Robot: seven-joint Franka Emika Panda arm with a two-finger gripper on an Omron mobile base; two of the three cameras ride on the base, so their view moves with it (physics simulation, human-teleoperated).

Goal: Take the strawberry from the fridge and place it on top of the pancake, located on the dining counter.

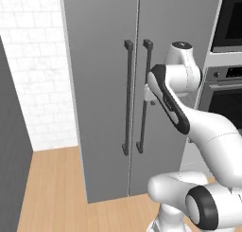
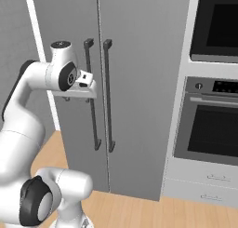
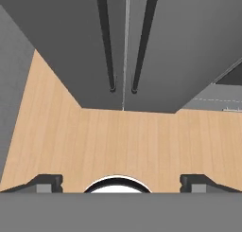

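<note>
Fridge (image 1: 104, 84) doors closed; gripper (image 3: 121, 182) w/ fingers spread apart, empty, hangs just in front of fridge handles (image 2: 97, 97), facing floor.

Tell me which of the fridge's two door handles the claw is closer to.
Neither clearly: from the hand camera, the claw sits about midway between the two handles of the fridge.

I am standing in a home kitchen: a tall grey fridge (image 1: 118, 84) is facing me, a built-in oven (image 2: 211, 120) beside it, tiled wall (image 1: 33, 60), wood floor (image 3: 123, 141).
</note>
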